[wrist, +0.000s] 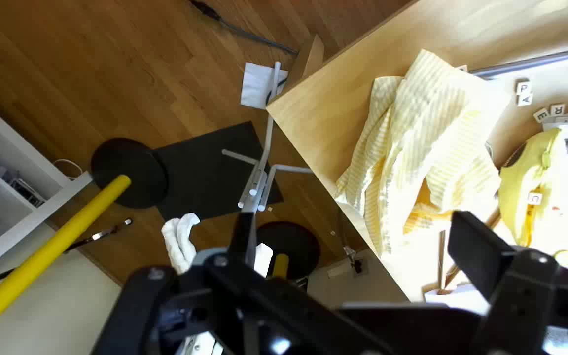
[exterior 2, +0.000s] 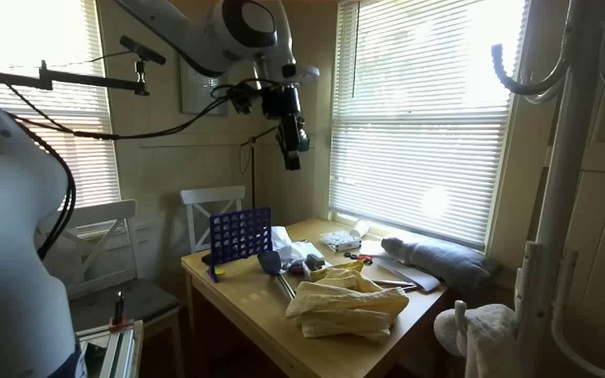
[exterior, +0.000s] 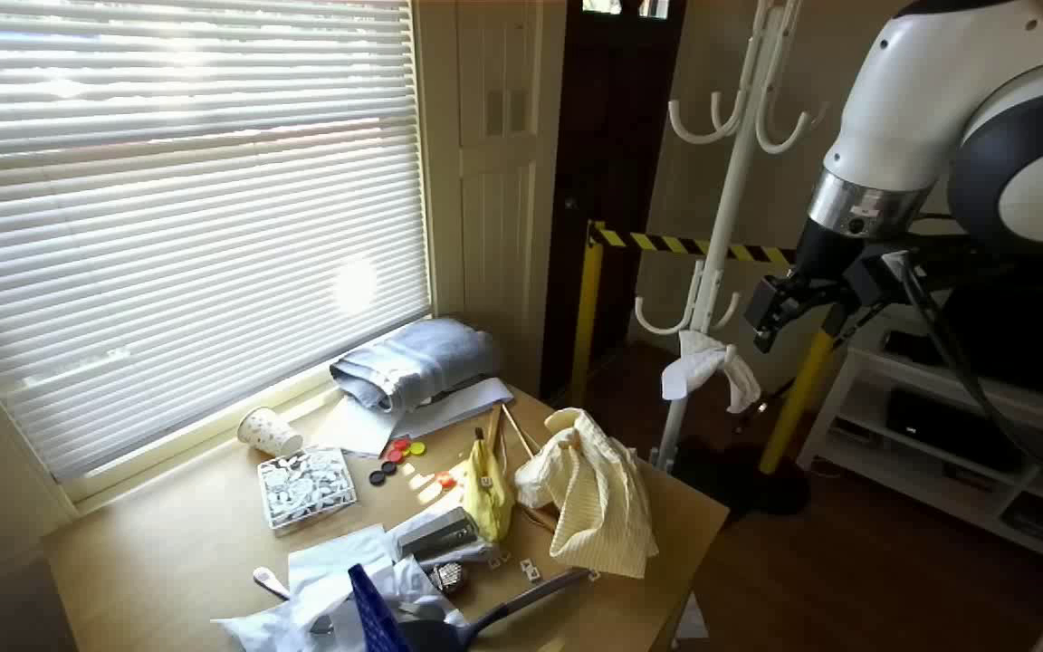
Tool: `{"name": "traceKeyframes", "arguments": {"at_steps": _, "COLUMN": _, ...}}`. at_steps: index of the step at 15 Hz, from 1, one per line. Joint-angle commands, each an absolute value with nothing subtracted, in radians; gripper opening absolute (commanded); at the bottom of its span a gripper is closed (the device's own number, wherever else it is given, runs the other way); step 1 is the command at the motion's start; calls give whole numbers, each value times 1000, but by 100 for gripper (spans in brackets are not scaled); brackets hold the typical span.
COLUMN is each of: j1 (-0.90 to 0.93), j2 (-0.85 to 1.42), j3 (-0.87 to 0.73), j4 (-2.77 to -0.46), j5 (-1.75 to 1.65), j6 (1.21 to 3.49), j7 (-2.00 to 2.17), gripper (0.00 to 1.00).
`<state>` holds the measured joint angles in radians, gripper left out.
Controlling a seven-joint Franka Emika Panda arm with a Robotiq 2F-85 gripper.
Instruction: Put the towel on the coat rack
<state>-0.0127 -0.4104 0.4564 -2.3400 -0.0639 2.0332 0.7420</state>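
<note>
- The pincer is spread wide, holding nothing; the raised arm aims it downward.
- Below, along the surface's edge facing the coat rack, the yellow towel lies heaped, no clear long axis; if meant, descend.
- Beyond that edge, a white towel already hangs; if meant, it is placed.

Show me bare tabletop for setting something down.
In an exterior view, the table is bare left of the white pieces; also between blue grid, spatula and near edge. Its middle is crowded: yellow pouch, white packaging, letter tiles.
</note>
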Motion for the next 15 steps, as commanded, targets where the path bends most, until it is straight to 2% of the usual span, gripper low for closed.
{"name": "traceKeyframes", "arguments": {"at_steps": 1, "j1": 36, "j2": -400, "j3": 413, "j4": -2338, "j5": -86, "j6": 2030, "j7": 760, "gripper": 100}}
{"name": "traceKeyframes", "arguments": {"at_steps": 15, "j1": 30, "j2": -380, "j3": 413, "j4": -2332, "j5": -114, "j6": 2058, "j7": 789, "gripper": 100}}
